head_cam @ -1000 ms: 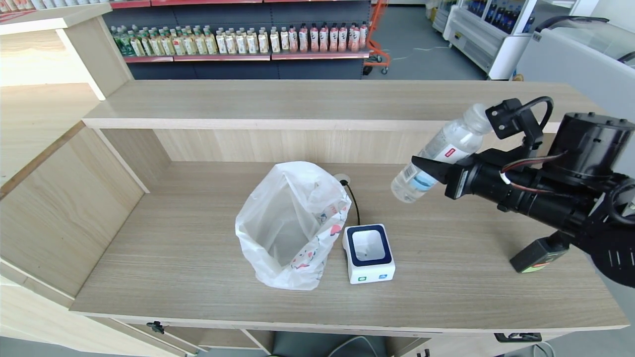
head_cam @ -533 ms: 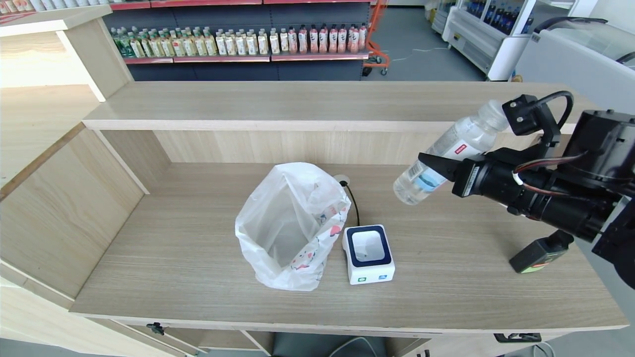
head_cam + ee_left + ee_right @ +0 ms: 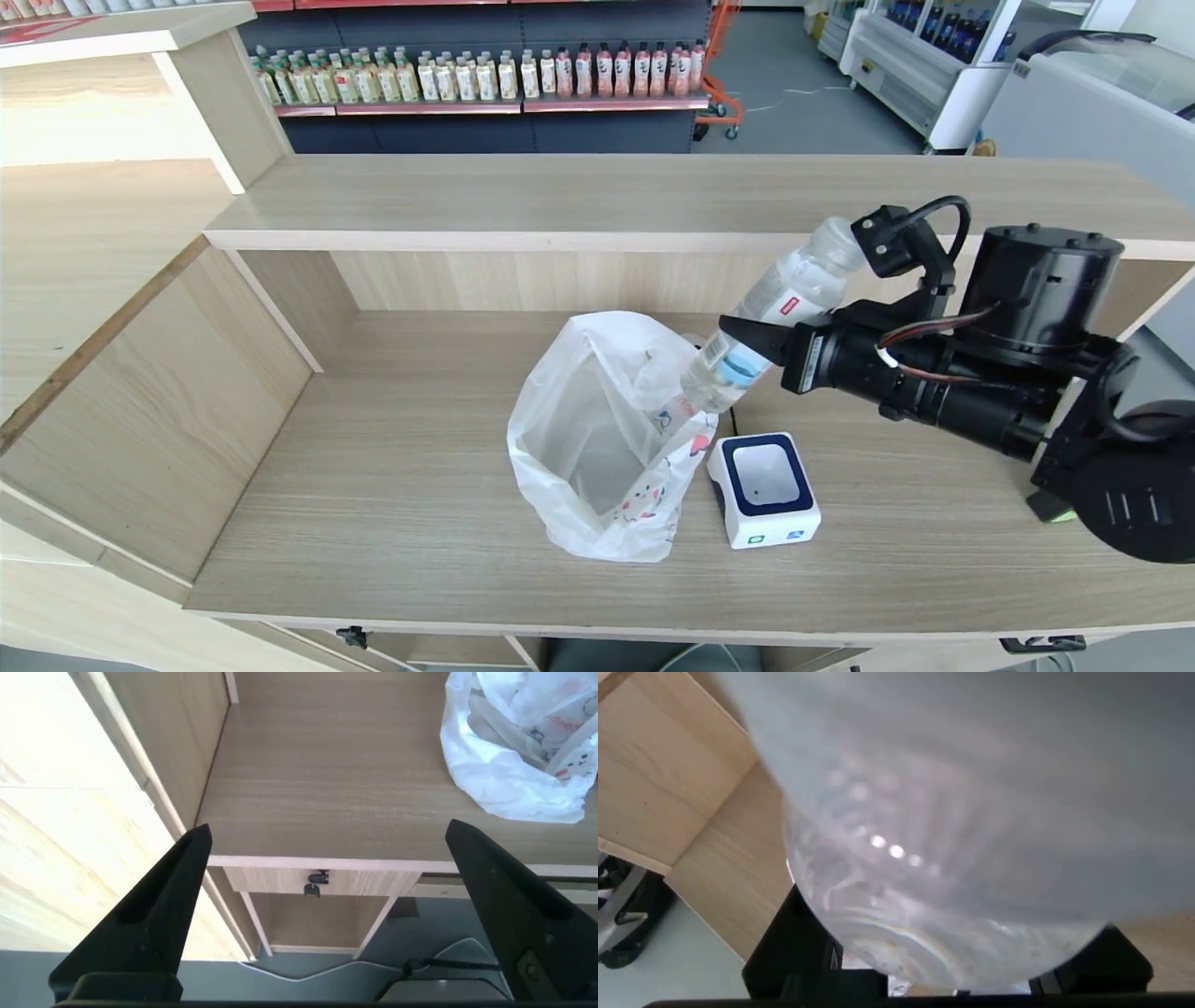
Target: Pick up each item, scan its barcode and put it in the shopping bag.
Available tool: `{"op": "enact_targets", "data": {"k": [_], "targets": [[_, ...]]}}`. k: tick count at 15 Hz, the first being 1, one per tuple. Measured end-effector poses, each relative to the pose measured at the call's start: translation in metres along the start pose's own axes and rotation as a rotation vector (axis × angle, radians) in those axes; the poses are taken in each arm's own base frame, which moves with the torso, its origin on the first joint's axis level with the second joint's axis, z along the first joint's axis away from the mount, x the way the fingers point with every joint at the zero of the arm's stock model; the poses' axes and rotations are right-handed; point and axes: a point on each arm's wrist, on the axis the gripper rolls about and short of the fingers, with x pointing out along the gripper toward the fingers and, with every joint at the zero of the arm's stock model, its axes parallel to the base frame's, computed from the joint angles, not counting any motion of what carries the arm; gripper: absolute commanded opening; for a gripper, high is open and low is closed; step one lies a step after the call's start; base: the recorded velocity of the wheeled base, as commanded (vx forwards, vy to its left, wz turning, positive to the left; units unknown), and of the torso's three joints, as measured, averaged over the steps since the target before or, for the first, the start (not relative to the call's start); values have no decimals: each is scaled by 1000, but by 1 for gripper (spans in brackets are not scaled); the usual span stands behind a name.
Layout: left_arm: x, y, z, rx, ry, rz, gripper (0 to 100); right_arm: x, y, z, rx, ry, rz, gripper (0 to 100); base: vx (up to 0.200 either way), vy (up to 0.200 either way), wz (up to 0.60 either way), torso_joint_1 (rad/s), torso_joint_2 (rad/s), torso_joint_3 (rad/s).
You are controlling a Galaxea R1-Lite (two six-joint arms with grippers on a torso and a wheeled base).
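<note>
The right gripper (image 3: 747,347) is clamped on the bottle (image 3: 780,301), which it holds tilted above the counter (image 3: 392,485), cap end high and toward the back, base low. The cap is visible just left of the wrist camera. The base overlaps the far right rim of the bag (image 3: 607,439); I cannot tell if it is already inside the mouth or just above it. In the right wrist view the bottle (image 3: 952,840) covers nearly all and the fingers show at the bottom, either side of it.

The bag stands open; its near wall hides part of its floor. The scanner (image 3: 764,485) stands just beside the bag, on its right. A dark box (image 3: 1049,508) is mostly hidden behind the right arm.

The left gripper (image 3: 327,840) hangs with fingers apart over the counter's near edge, the bag (image 3: 523,747) cut off at the corner.
</note>
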Motion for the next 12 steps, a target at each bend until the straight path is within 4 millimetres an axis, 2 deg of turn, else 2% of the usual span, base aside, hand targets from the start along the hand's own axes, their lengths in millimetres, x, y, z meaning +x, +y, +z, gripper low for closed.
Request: {"op": "enact_targets", "data": {"k": [7, 12], "targets": [[0, 0, 0, -2, -1, 1, 100, 73, 0, -41, 2, 80, 30, 0, 0, 0, 0, 0, 0, 0], [0, 0, 0, -2, -2, 1, 100, 107, -1, -66, -87, 86, 41, 0, 0, 0, 0, 0, 0, 0]]}}
